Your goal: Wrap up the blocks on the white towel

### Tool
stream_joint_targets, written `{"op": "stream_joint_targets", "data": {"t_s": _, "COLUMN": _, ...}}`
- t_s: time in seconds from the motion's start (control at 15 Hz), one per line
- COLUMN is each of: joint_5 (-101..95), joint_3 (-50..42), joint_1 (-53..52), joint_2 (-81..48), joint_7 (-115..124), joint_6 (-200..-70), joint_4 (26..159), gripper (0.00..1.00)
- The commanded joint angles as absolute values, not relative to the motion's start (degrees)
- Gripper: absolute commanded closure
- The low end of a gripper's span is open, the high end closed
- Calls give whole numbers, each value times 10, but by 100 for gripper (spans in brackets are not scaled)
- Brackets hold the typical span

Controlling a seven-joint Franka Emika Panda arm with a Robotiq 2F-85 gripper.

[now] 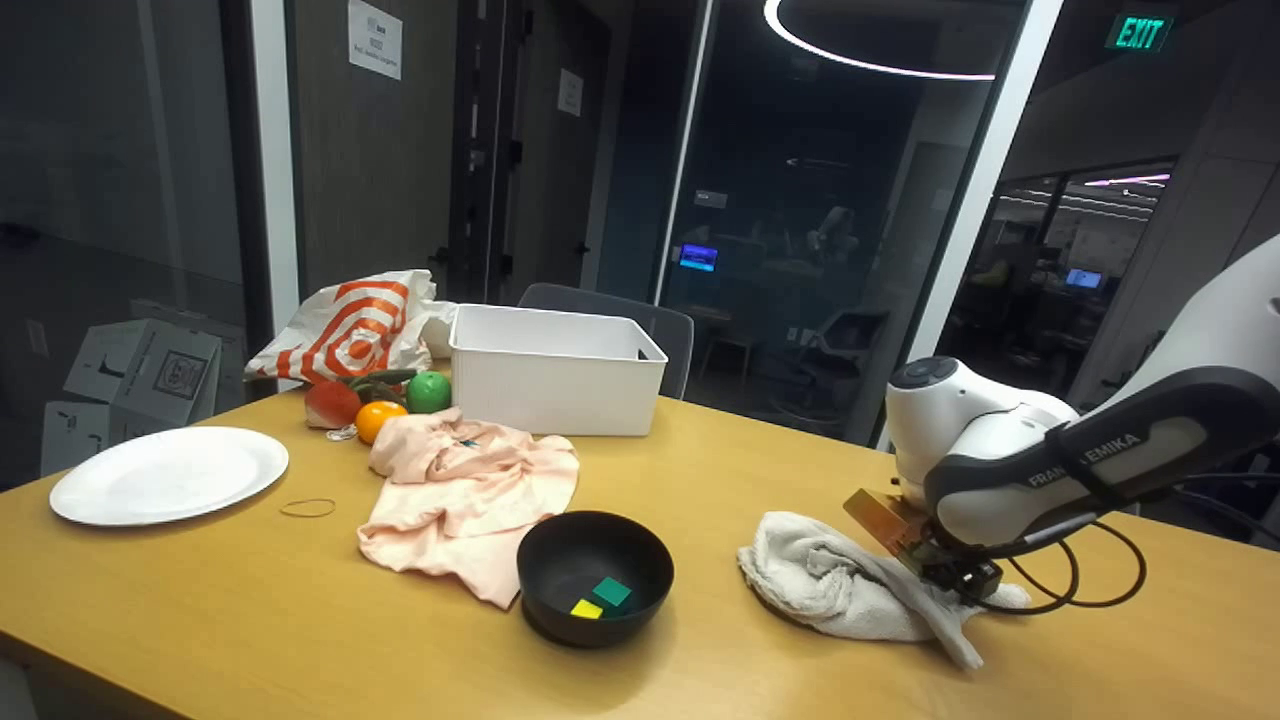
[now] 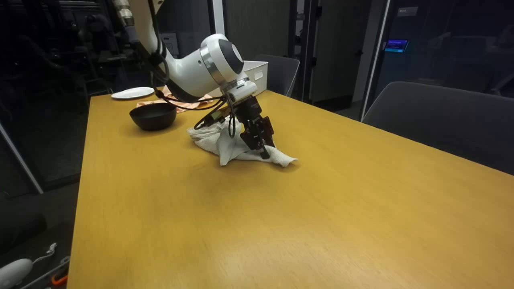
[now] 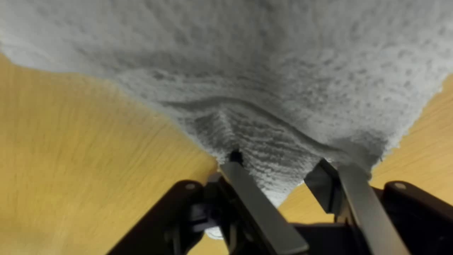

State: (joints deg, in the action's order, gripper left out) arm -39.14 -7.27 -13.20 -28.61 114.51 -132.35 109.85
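Note:
The white towel (image 1: 840,590) lies crumpled on the table, with one narrow end reaching under my gripper (image 2: 269,150). In the wrist view the jaws stand apart around a creased strip of the towel (image 3: 269,141). My gripper's fingers (image 3: 263,209) point down at the cloth, and their tips touch or press into it. A green block (image 1: 611,591) and a yellow block (image 1: 587,609) sit inside the black bowl. No blocks show on the towel; its folds hide whatever may lie beneath.
The black bowl (image 1: 555,560) stands beside a pinkish-beige cloth (image 1: 480,500). Farther back are a white bin (image 1: 550,390), toy fruit including an orange (image 1: 380,420), a printed bag (image 1: 350,330) and a white plate (image 1: 170,475). A chair (image 2: 441,128) borders the table (image 2: 321,200).

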Motion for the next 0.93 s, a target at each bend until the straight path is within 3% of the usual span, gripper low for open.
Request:
{"op": "stream_joint_targets", "data": {"t_s": 0.0, "joint_5": -398, "joint_3": -67, "joint_1": -129, "joint_2": -278, "joint_7": 1153, "joint_6": -1332, "joint_4": 1105, "gripper": 79}}
{"op": "stream_joint_targets", "data": {"t_s": 0.13, "joint_5": -388, "joint_3": -62, "joint_1": -129, "joint_2": -275, "joint_7": 1142, "joint_6": -1316, "joint_4": 1100, "gripper": 95}}
{"op": "stream_joint_targets", "data": {"t_s": 0.27, "joint_5": -387, "joint_3": -58, "joint_1": -131, "joint_2": -263, "joint_7": 1138, "joint_6": -1312, "joint_4": 1100, "gripper": 98}}
{"op": "stream_joint_targets", "data": {"t_s": 0.4, "joint_5": -403, "joint_3": -61, "joint_1": -140, "joint_2": -244, "joint_7": 1147, "joint_6": -1302, "joint_4": 1099, "gripper": 93}}
{"op": "stream_joint_targets", "data": {"t_s": 0.87, "joint_5": -440, "joint_3": -21, "joint_1": -141, "joint_2": -148, "joint_7": 1112, "joint_6": -1327, "joint_4": 1114, "gripper": 93}}
